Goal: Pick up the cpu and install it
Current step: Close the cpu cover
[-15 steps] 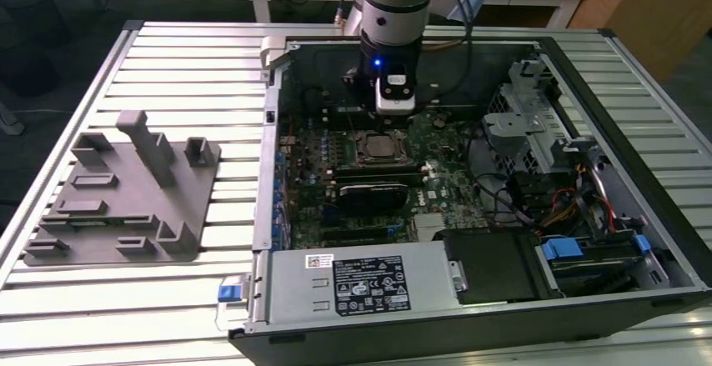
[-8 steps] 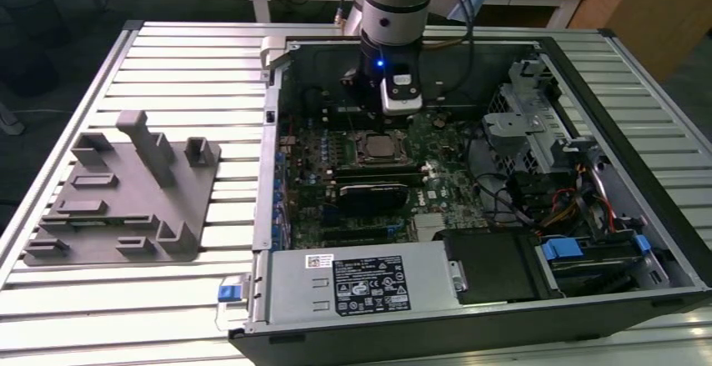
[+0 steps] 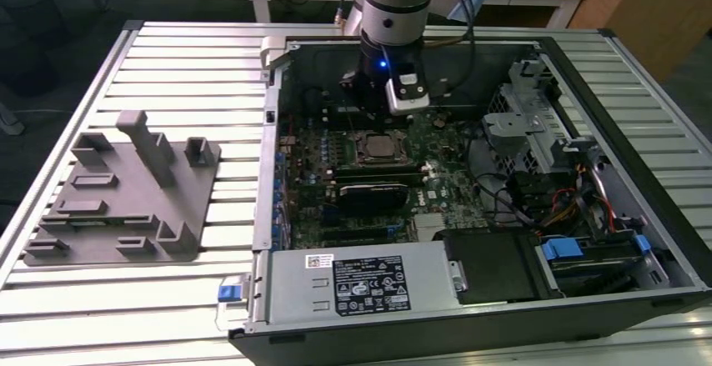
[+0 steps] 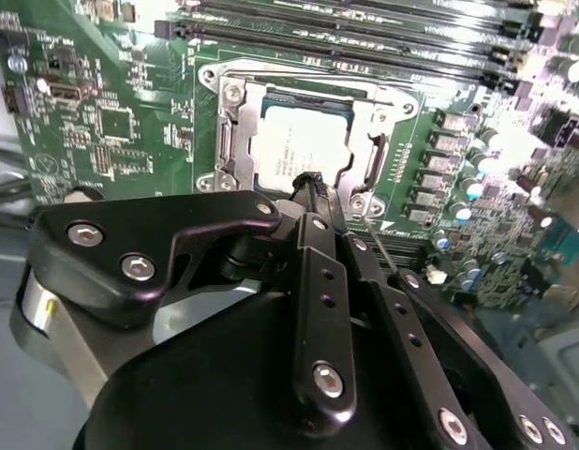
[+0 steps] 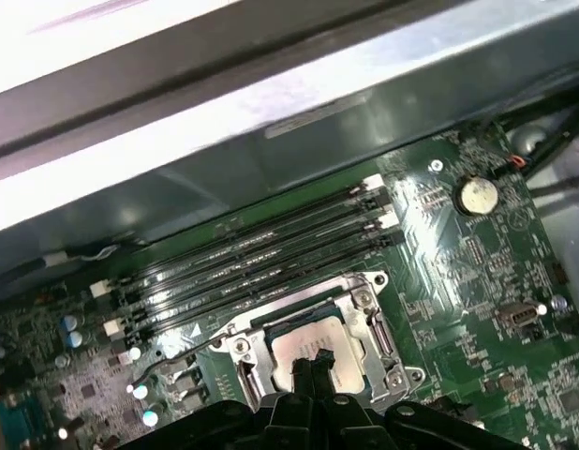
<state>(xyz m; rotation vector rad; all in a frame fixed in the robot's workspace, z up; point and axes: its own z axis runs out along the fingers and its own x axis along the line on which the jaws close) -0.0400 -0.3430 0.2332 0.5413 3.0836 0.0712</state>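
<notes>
- Black, multi-link metal gripper [image 4: 313, 185]: its two slim fingers were drawn together at the tips with nothing between them, so it carried nothing.
- Small flat square cpu with a silvery-grey metal top plate [image 4: 291, 141]: it lay flat in the socket, straight below the fingertips, which in both wrist views overlapped its near edge. Whether the tips touched the plate could not be told.
- Axis: being square, the cpu had no long axis. Its edges ran parallel to the socket's sides, and the single arm stood close to upright over it in the exterior view.
- Square socket with a bright steel frame and screws at its corners [image 4: 235, 131]: the frame surrounded the cpu on all sides, leaving only its top plate exposed.
- Green motherboard [image 4: 111, 122]: it was flat and densely populated, with a row of capacitors just beside the socket.
- Long black memory slots [image 5: 261, 253]: these ran parallel to one another, near the socket's far side, between it and the case wall.
- Open dark computer case lying on its side [image 3: 623, 91]: its walls bounded the room around the arm.
- Large grey plastic fixture block [image 3: 122, 191]: it rested on the slatted metal table [image 3: 178, 66], well apart from the case on the exterior view's left.
</notes>
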